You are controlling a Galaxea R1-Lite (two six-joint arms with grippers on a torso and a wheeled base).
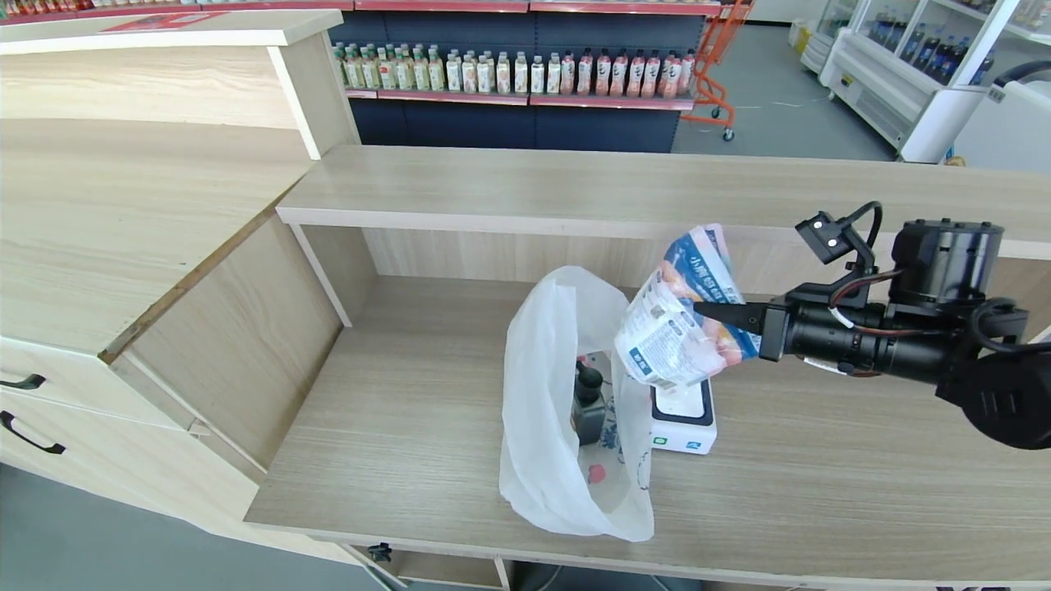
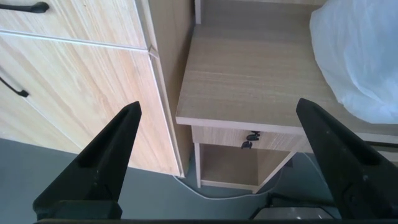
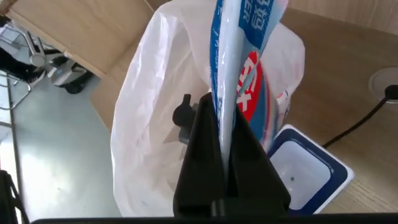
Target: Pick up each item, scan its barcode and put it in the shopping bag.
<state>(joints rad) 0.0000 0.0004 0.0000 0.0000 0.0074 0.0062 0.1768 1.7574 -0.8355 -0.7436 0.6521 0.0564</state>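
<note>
My right gripper (image 1: 713,313) is shut on a blue and white snack packet (image 1: 686,312), holding it in the air above the white scanner box (image 1: 686,420) and right of the bag's mouth. The same packet (image 3: 245,68) hangs edge-on between the shut fingers (image 3: 202,143) in the right wrist view. The white plastic shopping bag (image 1: 542,410) stands open on the counter (image 1: 821,484), with a dark bottle (image 1: 588,402) and other small goods inside. My left gripper (image 2: 217,162) is open, off the counter's front left corner, facing the cabinet and floor, with nothing between its fingers.
A raised counter shelf (image 1: 575,185) runs along the back. A tall wooden cabinet (image 1: 123,246) with drawers stands to the left. A cable hole (image 3: 387,84) with a black cord sits in the counter beyond the scanner. Bare wood lies right of the scanner.
</note>
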